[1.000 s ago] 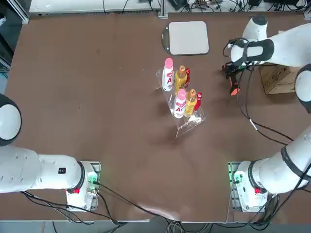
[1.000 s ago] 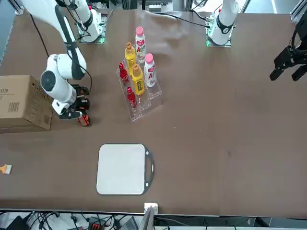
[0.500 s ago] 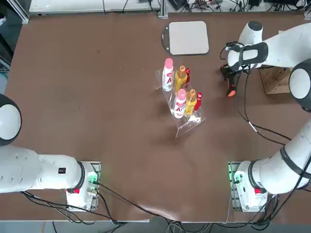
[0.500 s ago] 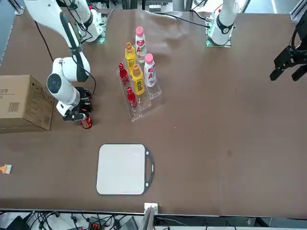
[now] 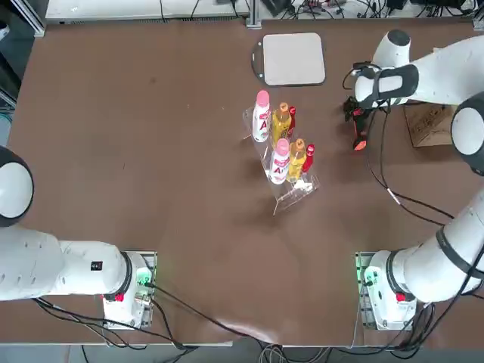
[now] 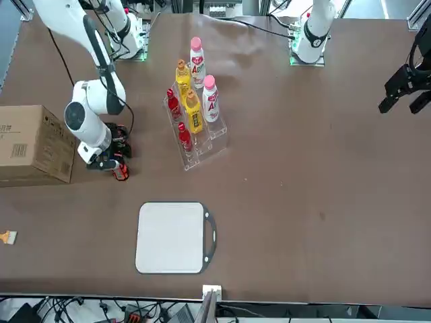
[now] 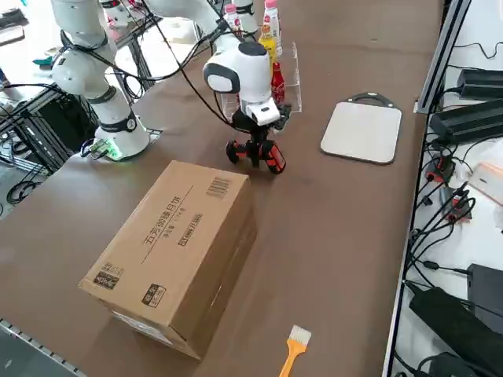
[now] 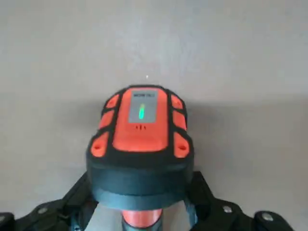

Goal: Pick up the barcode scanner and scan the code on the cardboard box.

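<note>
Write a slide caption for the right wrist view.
Barcode scanner, its small light glowing green, between the spread fingers of the right hand.

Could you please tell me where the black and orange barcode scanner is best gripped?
I'd grip the barcode scanner by its handle, closing from both sides, since it is clearly narrower than the broad head above. The right gripper is there, fingers open on either side of it.

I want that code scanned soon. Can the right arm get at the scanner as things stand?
Probably yes: the right gripper is at the scanner, open fingers on both sides of its handle, nothing else between.
</note>
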